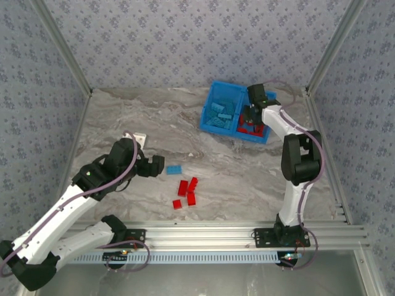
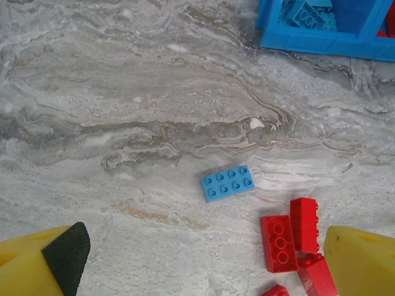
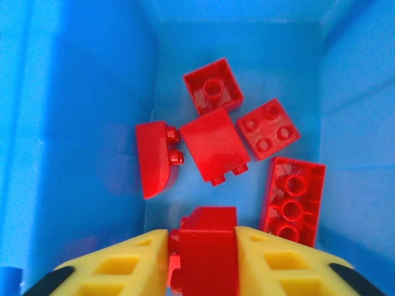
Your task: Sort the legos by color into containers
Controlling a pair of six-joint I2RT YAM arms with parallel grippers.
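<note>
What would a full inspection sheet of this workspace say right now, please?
Surface: grey marbled table, no spills seen.
Job's things: blue bin at the far right; left compartment has light blue bricks, right compartment has red bricks. One loose blue brick and a cluster of loose red bricks lie on the table nearer the arms.
Clutter: nothing seen.
Grippers: left gripper open, empty, beside the loose blue brick; right gripper inside the right compartment, a red brick between its fingers.
Cables: cables run along both arms, clear of the bricks.
Surroundings: patterned walls; aluminium rails at the near edge.
</note>
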